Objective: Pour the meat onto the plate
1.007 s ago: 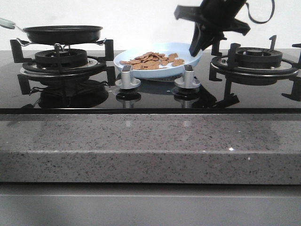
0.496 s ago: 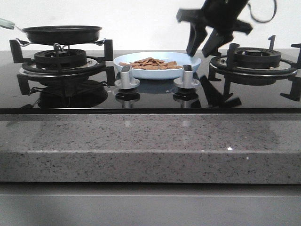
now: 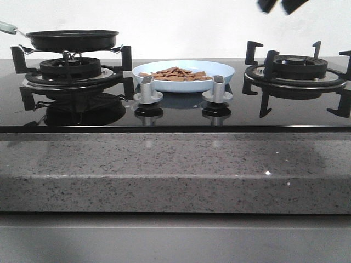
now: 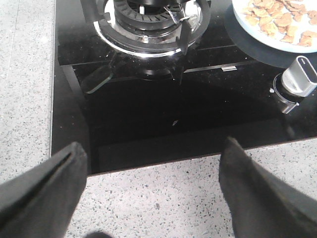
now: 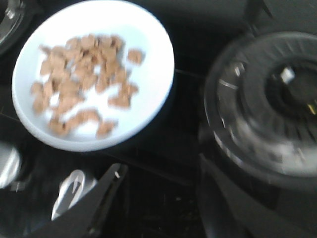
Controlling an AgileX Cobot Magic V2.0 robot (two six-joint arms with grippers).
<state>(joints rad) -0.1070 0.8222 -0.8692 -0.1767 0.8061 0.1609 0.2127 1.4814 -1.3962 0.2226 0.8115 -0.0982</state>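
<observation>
The right gripper has its fingers spread apart with nothing between them. A second ago it was pinching the rim of the plate, which sat tipped up on one side. Now it has let go and gone up, so only its dark tips show at the top of the front view.

The plate lies flat on the black stove top, between the two burners and just behind the two silver knobs. The meat is spread on the plate — none shows on the glass.

The left gripper hangs wide open over the near counter edge, holding nothing. The black pan rests on the left burner. The pouring looks done — the job seems finished.
</observation>
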